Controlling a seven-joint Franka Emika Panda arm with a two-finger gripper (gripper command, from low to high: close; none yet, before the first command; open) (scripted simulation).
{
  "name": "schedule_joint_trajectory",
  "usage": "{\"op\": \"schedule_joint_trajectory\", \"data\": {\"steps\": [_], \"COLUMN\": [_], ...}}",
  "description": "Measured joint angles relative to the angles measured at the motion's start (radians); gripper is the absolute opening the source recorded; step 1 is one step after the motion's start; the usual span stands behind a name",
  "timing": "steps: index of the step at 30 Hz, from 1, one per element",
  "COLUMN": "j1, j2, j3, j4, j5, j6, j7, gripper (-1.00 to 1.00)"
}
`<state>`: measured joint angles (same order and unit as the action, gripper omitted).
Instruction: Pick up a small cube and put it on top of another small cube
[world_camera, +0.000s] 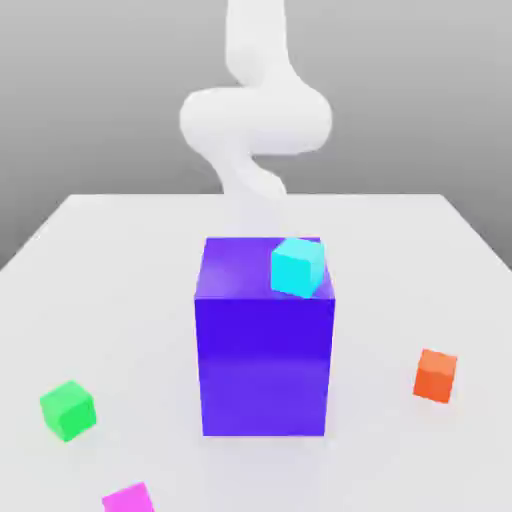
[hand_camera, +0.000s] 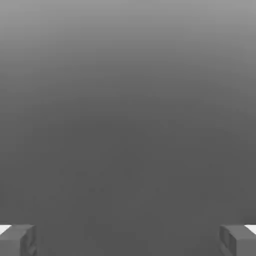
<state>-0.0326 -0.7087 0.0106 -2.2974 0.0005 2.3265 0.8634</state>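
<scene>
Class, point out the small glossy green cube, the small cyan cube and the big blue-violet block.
Green cube (world_camera: 68, 411): exterior view, side faces.
Cyan cube (world_camera: 296, 268): exterior view, front face.
Blue-violet block (world_camera: 265, 365): exterior view, front face.

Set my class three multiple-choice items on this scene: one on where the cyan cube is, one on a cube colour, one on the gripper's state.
1. Where is the cyan cube?
A) On the table beside the green cube
B) On top of the blue-violet block
C) Between the fingers

2. What colour is the cube farthest to the exterior view's right?
A) Orange
B) Green
C) Magenta

3. What is the state of the gripper?
A) Shut on a cube
B) Shut and empty
C) Open and empty

Key:
1 B: it rests on the block's upper face.
2 A: the orange cube lies right of the block.
3 C: the hand view shows the fingers wide apart with nothing between them.
</scene>
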Motion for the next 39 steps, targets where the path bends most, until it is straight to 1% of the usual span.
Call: {"op": "schedule_joint_trajectory", "data": {"steps": [13, 21, 25, 29, 33, 34, 39], "j1": [-0.142, -0.188, -0.194, -0.200, -0.205, -0.205, -0.205], "j2": [0.478, 0.767, 0.912, 1.056, 1.201, 1.231, 1.231], "j3": [0.037, 0.012, -0.007, -0.027, -0.027, -0.027, -0.026], "j4": [0.014, 0.022, 0.026, 0.031, 0.057, 0.063, 0.063], "j5": [-0.026, -0.041, -0.027, 0.006, 0.019, 0.019, 0.019], "j6": [0.138, 0.222, 0.265, 0.309, 0.408, 0.430, 0.432], "j7": [0.352, 0.565, 0.657, 0.732, 0.744, 0.744, 0.745], "gripper": [0.00, 0.00, 0.00, 0.00, 0.00, -1.00, -1.00]}}
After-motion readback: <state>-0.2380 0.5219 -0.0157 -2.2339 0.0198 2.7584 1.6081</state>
